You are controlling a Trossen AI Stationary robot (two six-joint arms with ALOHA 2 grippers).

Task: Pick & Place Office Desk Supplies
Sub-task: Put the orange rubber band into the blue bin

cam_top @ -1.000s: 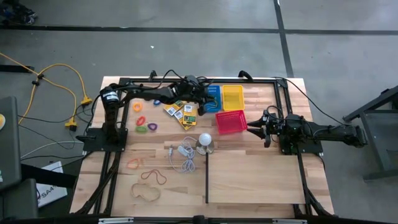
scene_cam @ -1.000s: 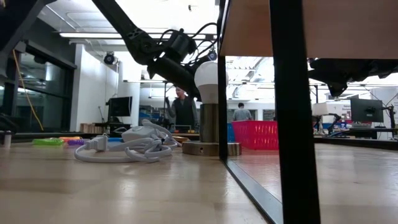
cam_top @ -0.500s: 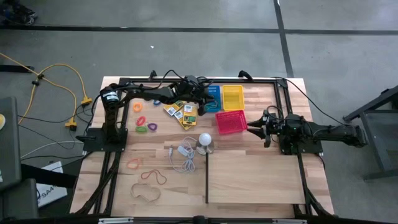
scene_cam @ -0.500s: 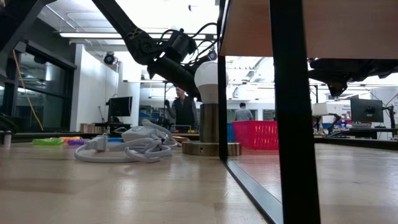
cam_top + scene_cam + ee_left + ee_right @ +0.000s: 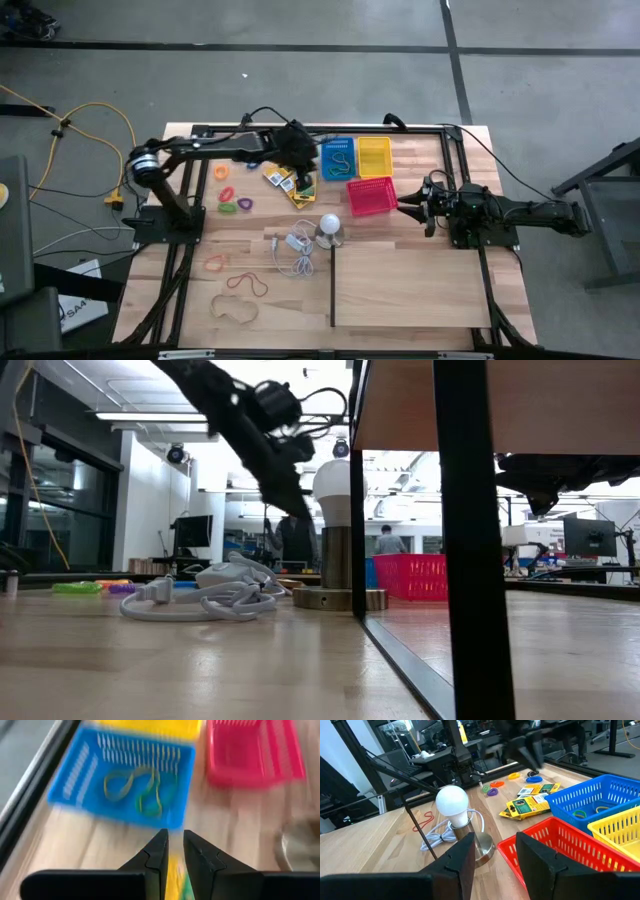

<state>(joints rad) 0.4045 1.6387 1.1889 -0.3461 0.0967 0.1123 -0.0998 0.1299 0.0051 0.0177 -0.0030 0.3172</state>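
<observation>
My left gripper [image 5: 305, 165] [image 5: 173, 837] hovers over the yellow-and-green packets [image 5: 290, 180], just left of the blue basket [image 5: 337, 157]. Its fingers are open by a narrow gap and hold nothing. One packet [image 5: 175, 875] shows below the fingertips, and rubber bands [image 5: 137, 787] lie inside the blue basket. Coloured rings [image 5: 230, 195] lie left of the packets. More rubber bands [image 5: 240, 290] lie near the table's near left corner. My right gripper [image 5: 408, 206] [image 5: 495, 845] waits open, right of the red basket [image 5: 371, 196].
A yellow basket [image 5: 374, 155] stands right of the blue one. The white bulb on its silvery base [image 5: 330, 227] and the coiled white cord [image 5: 295, 250] sit mid-table. A raised wooden board [image 5: 410, 285] covers the near right part. People stand in the room beyond the table.
My left arm has swung, and its gripper has drawn back from the blue basket's left edge toward the table's left, now standing over the packets. In the low view the arm has tipped steeper, pointing more downward. My right arm has kept still.
</observation>
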